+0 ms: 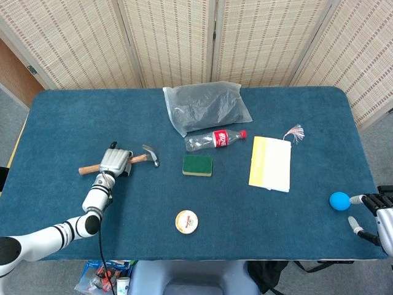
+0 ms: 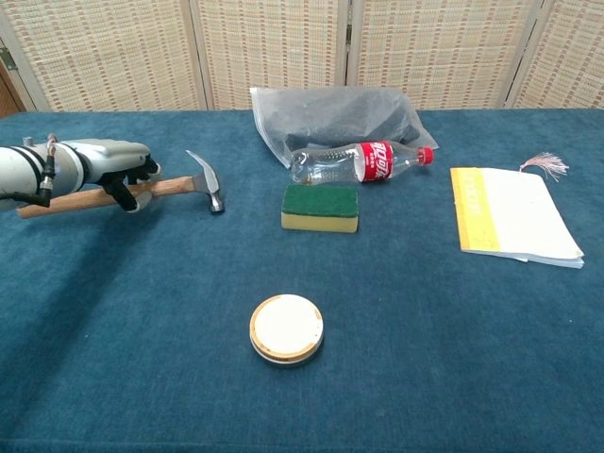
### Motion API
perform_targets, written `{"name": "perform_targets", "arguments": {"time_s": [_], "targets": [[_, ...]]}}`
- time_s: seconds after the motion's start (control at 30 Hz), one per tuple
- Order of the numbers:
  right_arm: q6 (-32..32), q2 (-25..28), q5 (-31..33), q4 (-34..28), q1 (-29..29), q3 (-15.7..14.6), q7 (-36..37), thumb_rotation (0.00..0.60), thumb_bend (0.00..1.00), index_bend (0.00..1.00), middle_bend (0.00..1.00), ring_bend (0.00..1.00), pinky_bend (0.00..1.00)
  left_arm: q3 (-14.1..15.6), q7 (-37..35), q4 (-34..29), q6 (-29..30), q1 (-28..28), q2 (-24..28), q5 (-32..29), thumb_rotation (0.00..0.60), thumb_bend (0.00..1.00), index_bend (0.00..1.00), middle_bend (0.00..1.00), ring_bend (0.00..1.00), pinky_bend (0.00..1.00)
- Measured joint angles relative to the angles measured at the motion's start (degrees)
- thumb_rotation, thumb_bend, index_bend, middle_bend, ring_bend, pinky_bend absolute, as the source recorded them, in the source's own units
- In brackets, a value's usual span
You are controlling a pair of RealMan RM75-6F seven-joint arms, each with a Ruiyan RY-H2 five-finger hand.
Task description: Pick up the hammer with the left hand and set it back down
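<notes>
Teal-blue table (image 1: 295,110); brown-handled, grey-headed hammer (image 1: 143,158); green-and-yellow sponge (image 2: 320,206); red-labelled, red-capped bottle (image 2: 359,161); yellow-edged white booklet (image 1: 270,163); blue ball (image 1: 338,200).

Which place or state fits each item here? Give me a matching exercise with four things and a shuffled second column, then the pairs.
Things:
1. hammer
2. sponge
3. bottle
4. round tin

Places or states:
A. lying on its side against the grey bag
B. alone near the table's front edge
C. gripped at its wooden handle by the left hand
D. lying flat just in front of the bottle

Pairs: 1-C, 2-D, 3-A, 4-B
</notes>
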Motion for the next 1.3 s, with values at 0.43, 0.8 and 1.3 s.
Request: {"name": "perform_targets", "arguments": {"time_s": [0.43,0.8,1.3], "targets": [[-0.5,0.3,-0.1,-1.3,0.3,0.1,-1.3,0.6,0.29,0.4,0.4,0.32,0.3,-1.5,-21.6,-0.2,0.2,3.2,1.9,20.0,0.6,0.57,0.66,0.79,0.67,0.86],[-0.8,0.2,-0.1,-1.8,0.3,0.0,-2.2,0.6,0.29,0.4,0.4,0.32,0.3,-2.2,-47.0,-2.7,9.7,5.3,3.3,41.6,0.6,0.57,0.67,0.8,0.79,0.98],[-1.1,-0.1,1.0,-0.4,-0.2,-0.2,-0.8,0.6,0.29,0.4,0.4,0.32,0.3,0.1,-48.4,7.5,15.0,0.6,-6.9,50.9,0.6,0.57,0.67,0.84,0.86,1.0]]}}
